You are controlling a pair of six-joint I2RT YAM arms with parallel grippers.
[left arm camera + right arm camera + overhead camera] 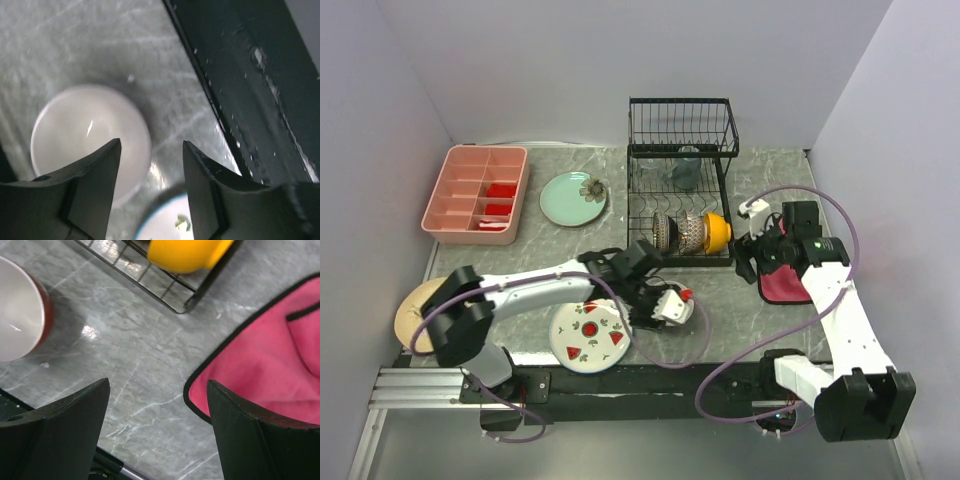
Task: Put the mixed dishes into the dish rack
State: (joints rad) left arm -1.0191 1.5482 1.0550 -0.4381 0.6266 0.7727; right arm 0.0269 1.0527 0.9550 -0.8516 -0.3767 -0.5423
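Note:
The black wire dish rack [712, 120] stands at the back centre. Its lower tray holds two patterned bowls [680, 232] and an orange bowl [717, 232]; a clear glass [685, 166] sits there too, below the upper basket. My left gripper [669, 306] is open and hovers just above a white bowl with a dark red outside [85, 132], one finger over its rim. The watermelon-print plate [588, 338] lies beside it near the front edge. The mint floral plate [573, 198] lies left of the rack. The tan plate [412, 308] is partly under my left arm. My right gripper [750, 262] is open and empty.
A pink compartment tray [475, 193] sits at the back left. A red cloth [785, 282] lies right of the rack, under my right arm; it shows in the right wrist view [265, 365] next to the rack's corner [150, 282]. The table's front edge [240, 90] runs close to the white bowl.

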